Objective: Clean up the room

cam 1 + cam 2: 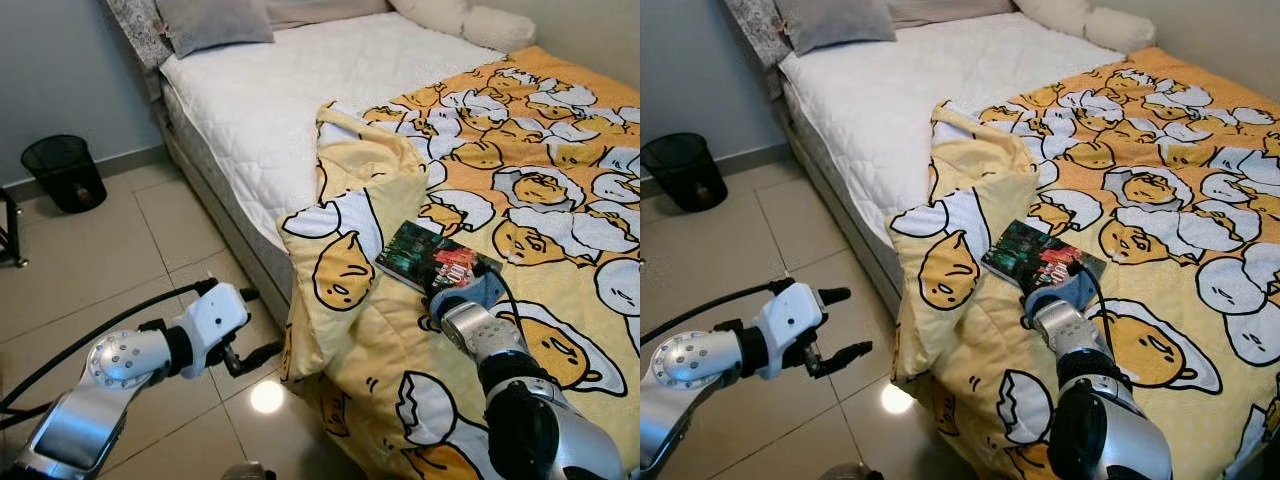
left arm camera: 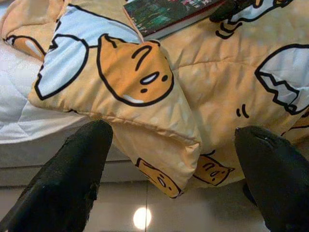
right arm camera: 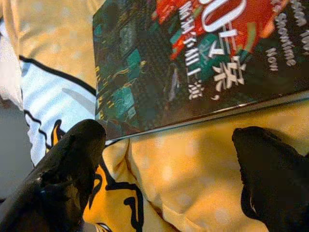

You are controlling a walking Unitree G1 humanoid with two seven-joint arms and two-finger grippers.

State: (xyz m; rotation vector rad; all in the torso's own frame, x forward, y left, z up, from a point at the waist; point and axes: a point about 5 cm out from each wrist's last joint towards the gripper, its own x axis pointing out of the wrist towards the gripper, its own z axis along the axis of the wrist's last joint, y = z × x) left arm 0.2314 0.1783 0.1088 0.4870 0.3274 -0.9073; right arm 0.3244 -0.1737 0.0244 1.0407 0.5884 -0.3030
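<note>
— Little of the tidying looks done: the book [image 1: 437,262] lies on the rumpled duvet [image 1: 520,200], at about 5 o'clock of the bed [image 1: 260,90].
— And the hands?
— Right hand [image 3: 169,159] spread wide, empty, just short of the book's edge. Left hand [image 1: 245,325] released too, over the floor [image 1: 120,270] at 8 o'clock. Duvet unstraightened, I judge.

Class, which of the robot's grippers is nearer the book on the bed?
Right. The right gripper sits open at the book's edge; the left gripper hangs open over the floor beside the bed.
</note>
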